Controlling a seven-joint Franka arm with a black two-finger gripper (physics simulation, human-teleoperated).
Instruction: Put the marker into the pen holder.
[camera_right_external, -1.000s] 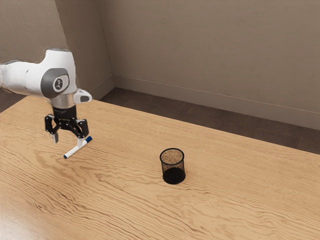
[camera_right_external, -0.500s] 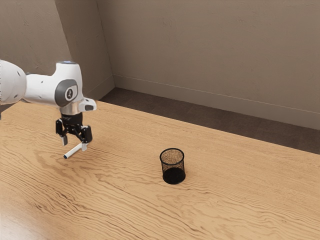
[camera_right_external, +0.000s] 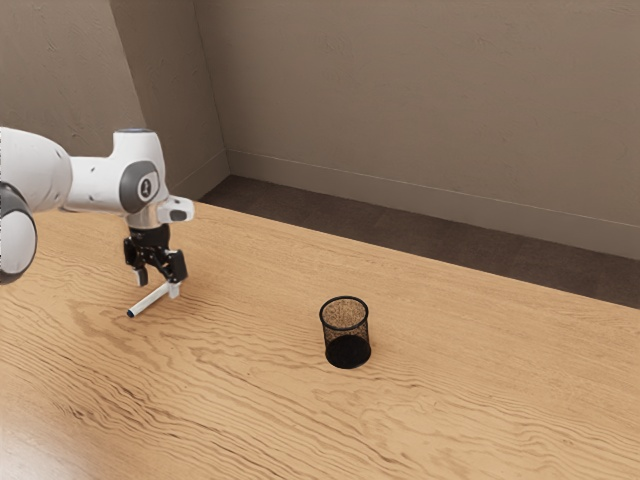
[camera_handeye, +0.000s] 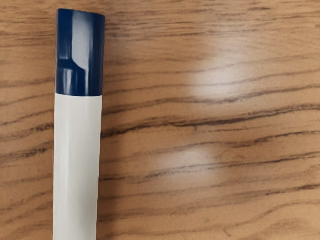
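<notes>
Marker and pen holder before the grasp. The marker (camera_right_external: 147, 301) lies flat on the wooden counter (camera_right_external: 480, 400), toward the exterior view's left and in from the counter's far edge (camera_right_external: 420, 256). The pen holder (camera_right_external: 346, 341), a black mesh cup, stands upright and well apart from it, toward the exterior view's right. The jaws stand apart, low over the capped half; whether either side touches the marker cannot be told. In the wrist view, the blue cap (camera_handeye: 80, 55) and white barrel (camera_handeye: 76, 165) are seen from above.

Likely faults: (a) if the jaws close off-centre, one side may strike first and roll or swivel the round barrel; (b) a grip too near the cap may let the free end droop in the lift; (c) if carried level, the marker may bridge the rim (camera_right_external: 346, 329) or tip the cup, so it probably needs turning upright.
</notes>
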